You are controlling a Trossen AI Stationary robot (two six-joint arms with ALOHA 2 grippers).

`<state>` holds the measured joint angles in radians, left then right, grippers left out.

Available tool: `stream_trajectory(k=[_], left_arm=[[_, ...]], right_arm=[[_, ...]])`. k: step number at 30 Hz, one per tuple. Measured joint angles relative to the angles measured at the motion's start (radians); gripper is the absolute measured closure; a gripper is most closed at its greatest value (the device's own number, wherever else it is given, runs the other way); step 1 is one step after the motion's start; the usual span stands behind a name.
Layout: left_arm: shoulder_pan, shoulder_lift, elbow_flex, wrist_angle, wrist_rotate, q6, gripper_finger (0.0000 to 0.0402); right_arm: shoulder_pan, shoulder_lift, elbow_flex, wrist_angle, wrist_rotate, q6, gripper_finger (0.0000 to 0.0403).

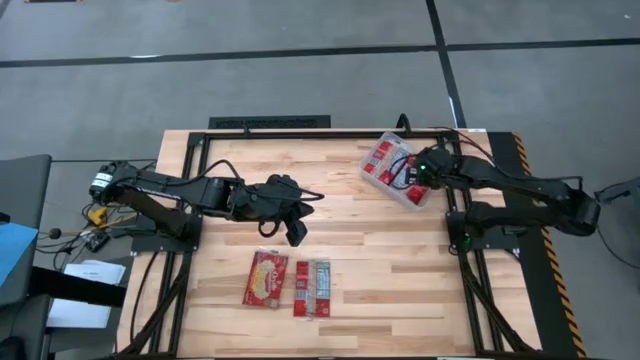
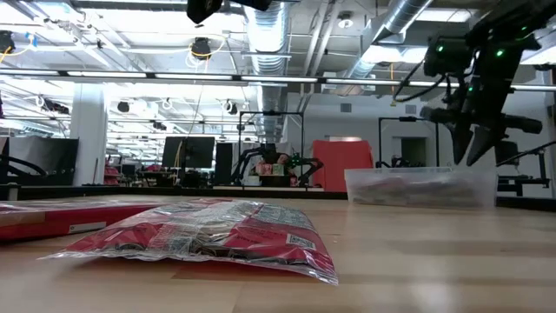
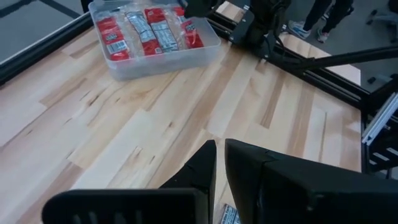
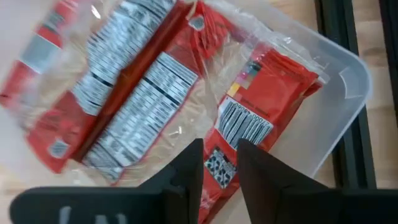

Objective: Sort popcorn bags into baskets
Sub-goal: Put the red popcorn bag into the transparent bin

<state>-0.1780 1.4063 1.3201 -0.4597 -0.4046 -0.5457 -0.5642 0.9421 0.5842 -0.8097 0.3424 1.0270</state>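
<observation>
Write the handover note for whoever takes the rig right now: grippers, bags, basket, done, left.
Left gripper: fingers nearly together, empty, above the table's middle, near the loose bags.
Right gripper: narrow gap, empty, over the basket at the far right of the table.
Done: several popcorn bags lie flat in the basket.
Left: two bags on the near table, one with a yellow-cream oval and one with light panels, side by side. Only one basket is visible.

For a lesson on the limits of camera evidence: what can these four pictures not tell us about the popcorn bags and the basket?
- The count of bags in the basket: the right gripper covers it in the high view, and overlapping packets blur the tally in the right wrist view.
- Print on the two table bags: too small from above.
</observation>
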Motion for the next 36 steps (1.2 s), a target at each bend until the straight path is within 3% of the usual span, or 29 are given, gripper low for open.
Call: stream_trajectory(k=[6,11,17,21,25,31,36], left_arm=[[-0.001,0.000,0.000,-0.058,0.014,-0.016,0.0380],[-0.031,0.000,0.000,-0.231,0.127,-0.087,0.0380],[-0.212,0.000,-0.002,-0.334,0.000,-0.229,0.0399],[-0.340,-0.001,-0.091,-0.259,-0.133,-0.372,0.0401],[-0.409,0.002,-0.249,-0.014,-0.216,-0.493,0.0401],[-0.427,0.025,-0.463,0.432,-0.267,-0.622,0.0401],[-0.427,0.153,-0.462,0.480,-0.218,-0.698,0.0401]], right_arm=[[-0.009,0.082,0.000,-0.001,-0.001,-0.042,0.0293],[-0.005,0.083,0.008,-0.009,-0.011,-0.035,0.0294],[0.096,-0.027,0.125,-0.003,-0.027,-0.055,0.0294],[0.260,-0.094,0.168,0.051,-0.056,0.002,0.0294],[0.513,-0.096,0.166,0.123,-0.069,0.094,0.0291],[0.904,0.044,0.166,0.210,0.051,0.297,0.0237],[1.090,0.253,0.166,0.388,0.111,0.429,0.0160]])
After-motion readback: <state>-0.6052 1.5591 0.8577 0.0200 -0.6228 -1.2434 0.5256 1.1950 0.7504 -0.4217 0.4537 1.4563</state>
